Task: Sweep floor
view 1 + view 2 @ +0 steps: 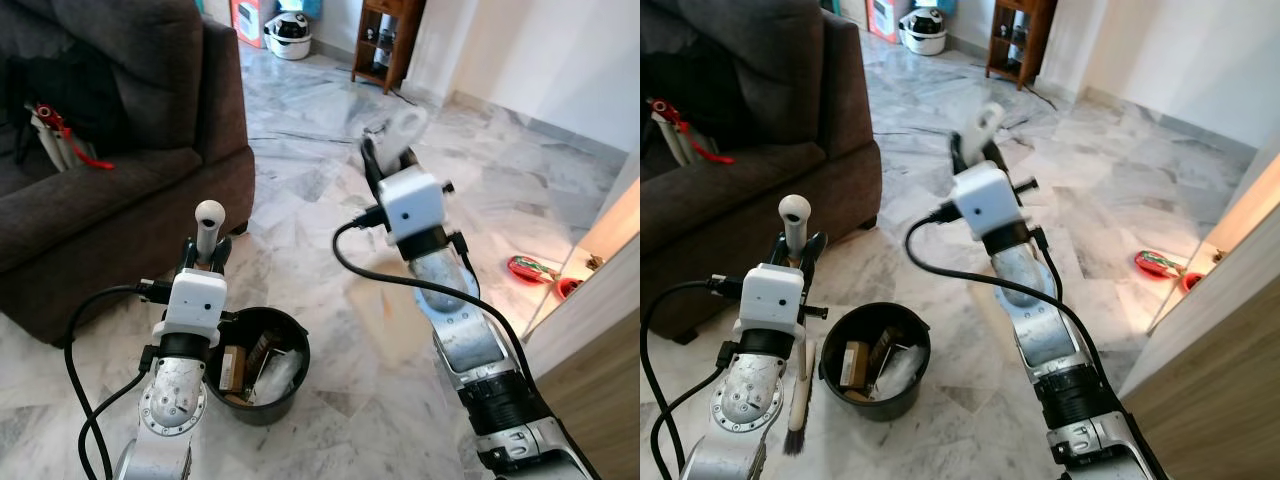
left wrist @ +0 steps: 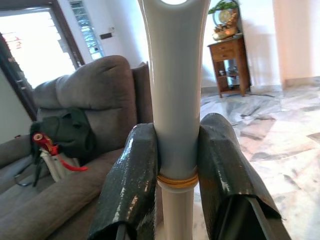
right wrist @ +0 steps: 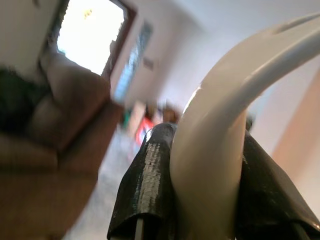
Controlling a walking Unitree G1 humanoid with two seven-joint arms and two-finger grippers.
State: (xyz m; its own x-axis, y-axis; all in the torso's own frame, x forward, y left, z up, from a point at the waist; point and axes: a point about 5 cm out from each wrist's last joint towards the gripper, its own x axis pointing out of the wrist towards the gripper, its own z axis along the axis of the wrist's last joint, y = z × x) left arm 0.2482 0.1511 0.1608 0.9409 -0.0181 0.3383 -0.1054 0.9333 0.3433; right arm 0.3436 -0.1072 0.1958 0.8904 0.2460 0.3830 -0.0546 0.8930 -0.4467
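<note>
Room: a marble floor (image 1: 330,200) with a big brown sofa (image 1: 120,150) on the robot's left and a wooden shelf (image 1: 385,45) far back.
Floor now: most of it looks clean, but a red thing (image 1: 530,268) lies near the wall on the right, so I think some sweeping is left.
Bucket: a black bucket (image 1: 256,366) sits on the floor just in front of the robot, with boxes and wrappers (image 1: 268,372) inside. It looks like the rubbish went in there.
Left gripper: the left gripper (image 2: 176,175) has its two black fingers squeezed tight on a white brush handle (image 2: 175,100). The brush (image 1: 798,400) stands up, bristles down, beside the bucket.
Right gripper: the right gripper (image 3: 200,190) is lifted up over the floor, pinching a curved white handle (image 3: 220,125). It may be the dustpan, but I cannot tell.
How far along: I think it is near the end.
</note>
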